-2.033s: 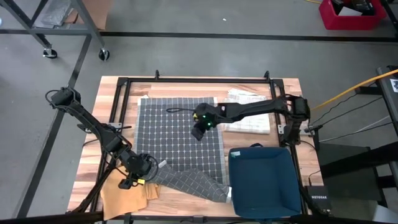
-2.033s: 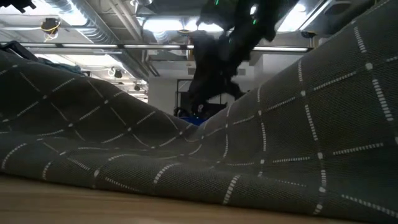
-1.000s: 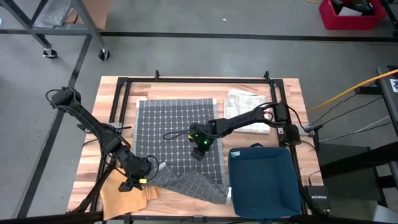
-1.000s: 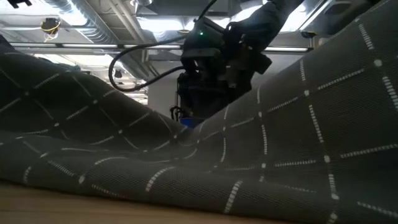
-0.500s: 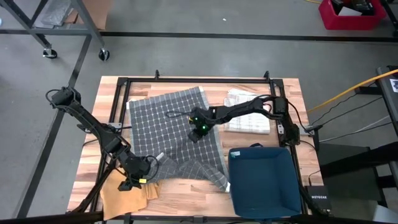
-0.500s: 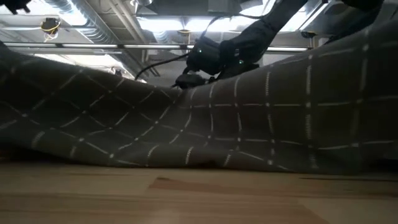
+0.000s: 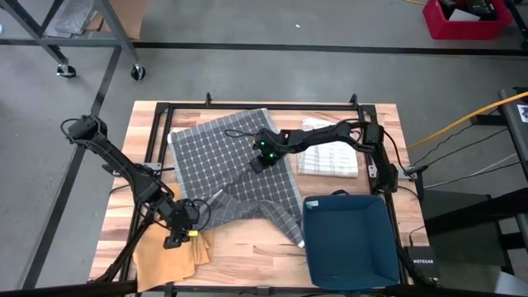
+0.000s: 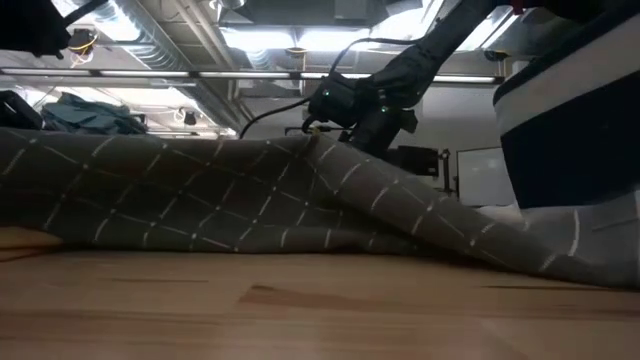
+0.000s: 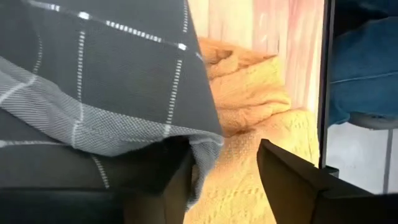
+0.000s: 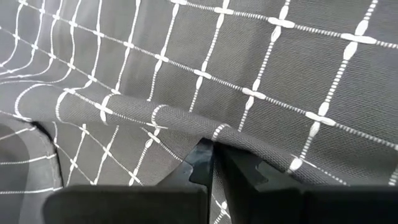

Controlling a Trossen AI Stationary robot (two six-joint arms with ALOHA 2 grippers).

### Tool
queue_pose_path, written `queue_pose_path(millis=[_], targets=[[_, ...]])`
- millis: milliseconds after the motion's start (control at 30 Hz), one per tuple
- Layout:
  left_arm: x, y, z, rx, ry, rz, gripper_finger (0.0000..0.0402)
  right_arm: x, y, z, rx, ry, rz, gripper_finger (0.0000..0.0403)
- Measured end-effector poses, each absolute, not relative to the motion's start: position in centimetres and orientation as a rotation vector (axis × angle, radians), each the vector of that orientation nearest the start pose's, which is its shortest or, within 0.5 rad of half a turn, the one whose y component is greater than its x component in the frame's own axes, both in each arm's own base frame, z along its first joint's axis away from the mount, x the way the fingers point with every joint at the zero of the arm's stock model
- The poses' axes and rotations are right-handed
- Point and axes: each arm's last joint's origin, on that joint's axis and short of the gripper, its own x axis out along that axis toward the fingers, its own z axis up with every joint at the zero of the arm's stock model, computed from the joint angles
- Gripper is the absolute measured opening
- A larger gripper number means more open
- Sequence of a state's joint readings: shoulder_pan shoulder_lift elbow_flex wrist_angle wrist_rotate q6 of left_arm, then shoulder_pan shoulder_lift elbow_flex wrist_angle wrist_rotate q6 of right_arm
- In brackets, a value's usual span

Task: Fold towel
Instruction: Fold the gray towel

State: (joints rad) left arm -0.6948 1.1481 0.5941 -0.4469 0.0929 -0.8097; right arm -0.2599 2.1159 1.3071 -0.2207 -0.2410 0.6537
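**Towel bunched mid-table, pinched by right gripper**

Grey towel (image 7: 231,169) lies rumpled left of the blue bin (image 7: 346,239). Right gripper (image 7: 259,162) pinches a raised fold mid-towel. Left gripper (image 7: 180,224), fingers spread, sits at the towel's near corner, over orange cloth (image 7: 169,252). White cloth (image 7: 328,148) lies beyond the bin.

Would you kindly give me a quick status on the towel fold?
Right hand shut on a pinched ridge of the grey checked towel, mid-table. Left hand open at its near-left corner. Towel rumpled, unfolded. Orange cloth under that corner.
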Motion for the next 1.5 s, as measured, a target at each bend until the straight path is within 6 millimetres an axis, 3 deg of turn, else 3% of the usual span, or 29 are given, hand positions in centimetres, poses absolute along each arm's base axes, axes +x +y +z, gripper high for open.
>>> queue_pose_path(millis=[433,733,900,1000,1133,1367,1500], targets=[[17.4,-15.2,21.2,-0.579,0.883,-0.535,0.0166,40.6,-10.2,11.1,0.849,0.97,-0.343,0.0033],[15.8,-15.4,20.0,-0.658,1.177,-0.528,0.0161,40.6,-10.2,11.1,0.848,0.972,-0.332,0.0033],[14.1,-14.4,18.5,-0.631,1.408,-0.321,0.0158,40.6,-10.2,11.1,0.826,0.975,-0.319,0.0033],[13.7,-13.9,18.1,-0.62,1.439,-0.194,0.0153,40.6,-10.2,11.1,0.826,0.975,-0.319,0.0033],[14.4,-14.2,18.4,-0.6,1.317,-0.218,0.0142,40.6,-10.1,11.1,0.826,0.975,-0.319,0.0033],[16.3,-15.2,20.1,-0.575,0.949,-0.311,0.0126,40.6,-10.1,11.1,0.826,0.975,-0.319,0.0033],[17.1,-14.9,20.7,-0.475,0.771,-0.242,0.0122,40.6,-10.1,11.1,0.825,0.971,-0.316,0.0033]])
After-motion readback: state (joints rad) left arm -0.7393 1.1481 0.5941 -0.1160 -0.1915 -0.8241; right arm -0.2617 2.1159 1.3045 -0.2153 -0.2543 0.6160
